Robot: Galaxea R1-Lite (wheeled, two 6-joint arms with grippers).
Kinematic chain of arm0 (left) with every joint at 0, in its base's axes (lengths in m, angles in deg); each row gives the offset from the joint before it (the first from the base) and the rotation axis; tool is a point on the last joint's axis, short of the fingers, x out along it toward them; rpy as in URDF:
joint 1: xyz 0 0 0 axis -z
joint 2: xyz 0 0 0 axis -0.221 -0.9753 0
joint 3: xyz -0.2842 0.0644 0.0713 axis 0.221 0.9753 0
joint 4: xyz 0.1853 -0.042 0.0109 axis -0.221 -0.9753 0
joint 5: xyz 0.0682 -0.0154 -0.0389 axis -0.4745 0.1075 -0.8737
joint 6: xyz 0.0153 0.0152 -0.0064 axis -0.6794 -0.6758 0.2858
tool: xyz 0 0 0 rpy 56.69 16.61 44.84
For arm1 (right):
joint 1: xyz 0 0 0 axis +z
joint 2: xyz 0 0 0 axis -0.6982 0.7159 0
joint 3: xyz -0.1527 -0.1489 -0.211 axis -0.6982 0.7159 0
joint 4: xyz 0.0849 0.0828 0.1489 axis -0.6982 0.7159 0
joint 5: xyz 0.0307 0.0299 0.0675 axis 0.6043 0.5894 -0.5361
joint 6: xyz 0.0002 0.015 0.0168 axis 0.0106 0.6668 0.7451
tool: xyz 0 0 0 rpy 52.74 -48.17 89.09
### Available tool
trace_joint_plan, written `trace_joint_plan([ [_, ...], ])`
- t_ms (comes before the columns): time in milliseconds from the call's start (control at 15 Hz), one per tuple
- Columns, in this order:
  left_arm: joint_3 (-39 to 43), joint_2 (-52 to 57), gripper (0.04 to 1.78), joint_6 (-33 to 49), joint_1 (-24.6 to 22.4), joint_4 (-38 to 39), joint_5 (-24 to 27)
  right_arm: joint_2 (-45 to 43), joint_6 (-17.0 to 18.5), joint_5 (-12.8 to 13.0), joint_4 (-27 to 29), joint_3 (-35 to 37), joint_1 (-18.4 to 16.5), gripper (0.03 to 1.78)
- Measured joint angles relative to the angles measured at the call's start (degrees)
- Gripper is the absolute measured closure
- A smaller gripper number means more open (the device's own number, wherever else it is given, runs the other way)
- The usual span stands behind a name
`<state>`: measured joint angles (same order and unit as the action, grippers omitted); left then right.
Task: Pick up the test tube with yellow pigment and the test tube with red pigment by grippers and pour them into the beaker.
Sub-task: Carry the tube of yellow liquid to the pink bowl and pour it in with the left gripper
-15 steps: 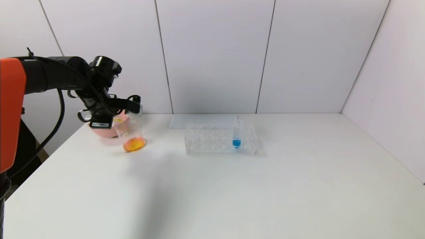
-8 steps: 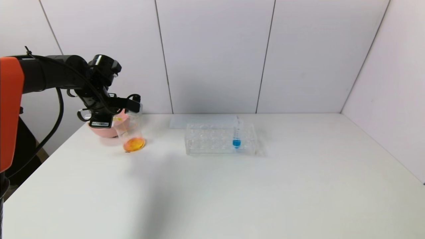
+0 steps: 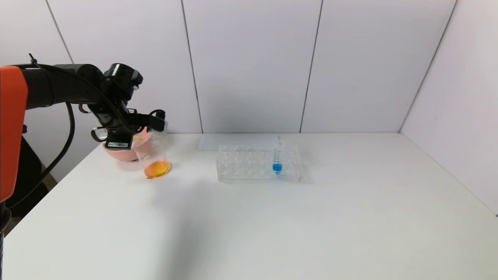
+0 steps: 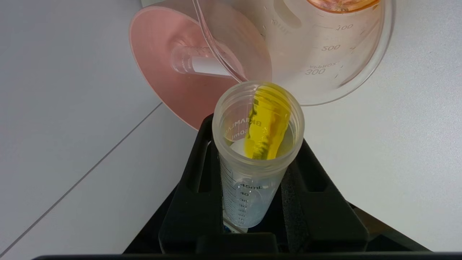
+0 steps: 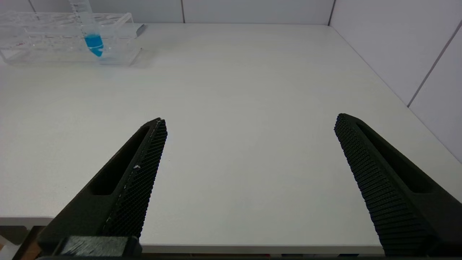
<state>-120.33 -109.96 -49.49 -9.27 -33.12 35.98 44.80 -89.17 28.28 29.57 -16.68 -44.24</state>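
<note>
Gripping the test tube with yellow pigment (image 4: 257, 151) mid-barrel, the closed left gripper (image 4: 254, 202) is tipped above the beaker (image 3: 152, 155) just ahead; light, slick plastic, judged best clamped there; the right gripper (image 5: 249, 173) is parked open.

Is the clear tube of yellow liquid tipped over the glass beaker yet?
Tipped. The left tool holds the clear tube of yellow liquid slanted, mouth at the glass beaker's rim, yellow running along its wall.
</note>
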Motion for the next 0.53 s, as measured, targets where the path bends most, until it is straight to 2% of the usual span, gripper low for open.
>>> trace_joint_plan([
  [533, 0.0, -0.1, 1.35, -0.1, 0.7, 0.4, -1.2, 0.0, 0.0, 0.0, 0.0, 0.0, 0.0, 0.11],
])
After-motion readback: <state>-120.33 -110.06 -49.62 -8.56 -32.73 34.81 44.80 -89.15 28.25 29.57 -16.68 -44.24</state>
